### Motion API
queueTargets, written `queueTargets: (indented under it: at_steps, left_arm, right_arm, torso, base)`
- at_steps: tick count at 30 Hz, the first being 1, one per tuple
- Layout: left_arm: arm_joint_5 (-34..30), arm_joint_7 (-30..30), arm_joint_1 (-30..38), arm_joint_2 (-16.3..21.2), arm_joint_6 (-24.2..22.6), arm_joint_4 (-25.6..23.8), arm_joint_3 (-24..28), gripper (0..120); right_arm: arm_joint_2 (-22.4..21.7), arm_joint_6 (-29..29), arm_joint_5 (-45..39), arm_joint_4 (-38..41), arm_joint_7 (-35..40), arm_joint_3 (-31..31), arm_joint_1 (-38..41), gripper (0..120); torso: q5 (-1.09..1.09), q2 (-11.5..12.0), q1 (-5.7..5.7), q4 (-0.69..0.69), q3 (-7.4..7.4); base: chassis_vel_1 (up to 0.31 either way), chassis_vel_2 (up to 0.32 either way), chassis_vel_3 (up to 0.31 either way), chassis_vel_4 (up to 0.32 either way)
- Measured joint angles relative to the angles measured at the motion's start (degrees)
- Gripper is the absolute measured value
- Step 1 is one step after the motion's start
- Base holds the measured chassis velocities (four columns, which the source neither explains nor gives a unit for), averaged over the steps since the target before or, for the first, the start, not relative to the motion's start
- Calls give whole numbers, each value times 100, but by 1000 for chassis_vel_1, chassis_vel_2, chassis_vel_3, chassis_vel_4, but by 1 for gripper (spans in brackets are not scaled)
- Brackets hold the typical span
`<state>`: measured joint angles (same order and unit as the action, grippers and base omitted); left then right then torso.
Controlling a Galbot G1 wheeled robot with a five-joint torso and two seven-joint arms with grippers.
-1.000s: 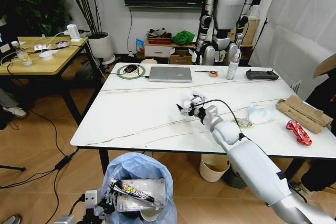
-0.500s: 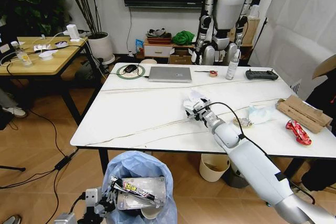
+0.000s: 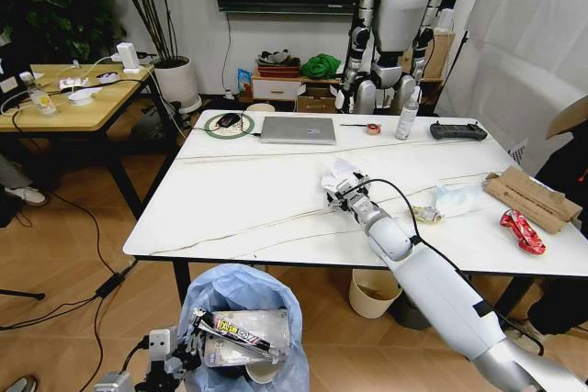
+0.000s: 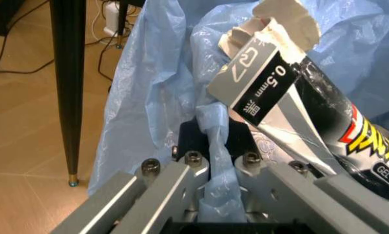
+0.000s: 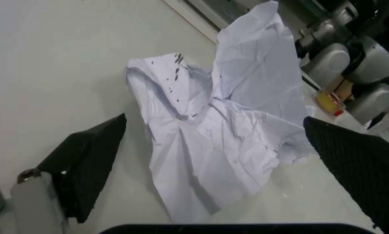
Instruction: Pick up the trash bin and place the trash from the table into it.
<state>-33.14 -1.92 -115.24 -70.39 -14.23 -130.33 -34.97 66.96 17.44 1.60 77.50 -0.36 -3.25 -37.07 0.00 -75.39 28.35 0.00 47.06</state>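
The trash bin (image 3: 241,311), lined with a pale-blue bag, hangs low in front of the table (image 3: 248,199). My left gripper (image 3: 173,366) is shut on its bag rim (image 4: 211,185). Inside lie a black-and-silver gel pen pack (image 4: 292,122) and other wrappers. My right gripper (image 3: 343,193) is open on the tabletop, its black fingers (image 5: 87,158) either side of a crumpled white paper (image 5: 227,131), also seen as the crumpled paper (image 3: 336,174) mid-table. More trash lies to the right: a white tissue (image 3: 455,197), a small wrapper (image 3: 425,215), a brown cardboard piece (image 3: 531,197) and a red wrapper (image 3: 522,231).
At the table's far side are a silver laptop (image 3: 297,128), a black remote controller (image 3: 457,130) and a bottle (image 3: 407,117). A cream bin (image 3: 375,293) stands under the table. A humanoid robot (image 3: 397,29) hangs behind it, and a light-wood table (image 3: 73,98) is at the left.
My right arm has reached slightly farther and lower, settling the open gripper around the crumpled paper. The left gripper and the bin have stayed put.
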Motion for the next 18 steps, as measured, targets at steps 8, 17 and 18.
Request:
queueTargets:
  at_steps: [8, 17, 18]
  left_arm:
    - [-6, -2, 5, -4, 0, -5, 2, 0]
    - [-9, -4, 10, -8, -1, -3, 4, 0]
    - [-9, -4, 9, -8, -1, -3, 3, 0]
  right_arm:
    - [-38, -49, -25, -79, -91, 71, 4, 70]
    - [-16, -48, -48, -95, -114, 65, -21, 39]
    - [-6, -48, -49, -108, -117, 62, -24, 32]
  torso:
    - [0, 0, 0, 0, 0]
    - [0, 0, 0, 0, 0]
    - [0, 0, 0, 0, 0]
  base:
    - [0, 0, 0, 0]
    - [0, 0, 0, 0]
    - [0, 0, 0, 0]
